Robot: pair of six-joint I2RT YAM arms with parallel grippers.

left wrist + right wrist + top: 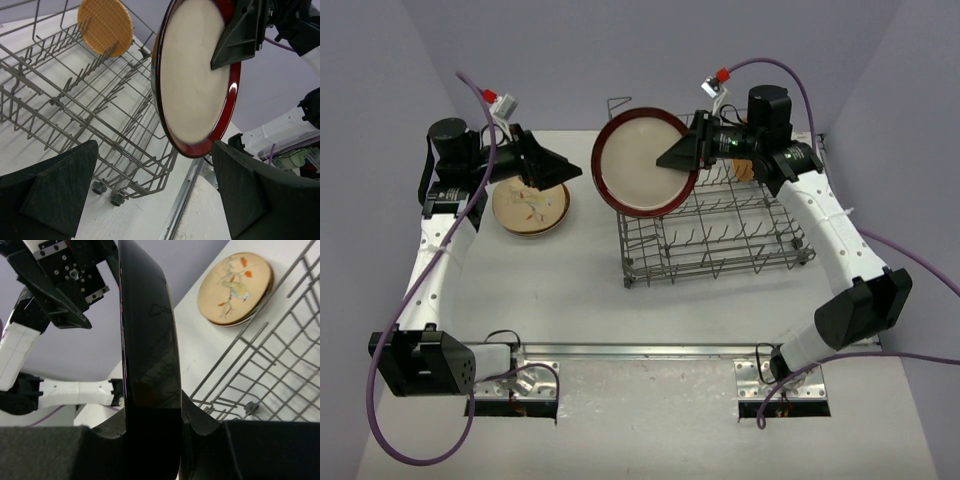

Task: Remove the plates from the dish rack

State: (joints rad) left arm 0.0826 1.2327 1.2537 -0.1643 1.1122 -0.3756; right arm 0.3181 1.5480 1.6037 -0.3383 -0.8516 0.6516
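The right gripper [670, 158] is clamped on the rim of a round dark-red plate with a cream face [635, 160]. One finger lies across the cream face; the other is hidden behind the plate. The plate is held up in the air on its edge, over the far left corner of the grey wire dish rack [720, 235]. Its cream face is turned toward the left arm and tilted up to the top camera. From the right wrist only its glossy dark back shows, blocking the middle of that view.

In the rack's far right corner an orange-tan round plate [106, 25] leans among the tines, mostly hidden behind the right gripper in the top view.

Left of the rack, a stack of plates topped by a cream one painted with a bird [235, 290] lies on the white table [590, 310]. The left gripper [555, 170] hangs over it, its fingers spread wide and holding nothing.
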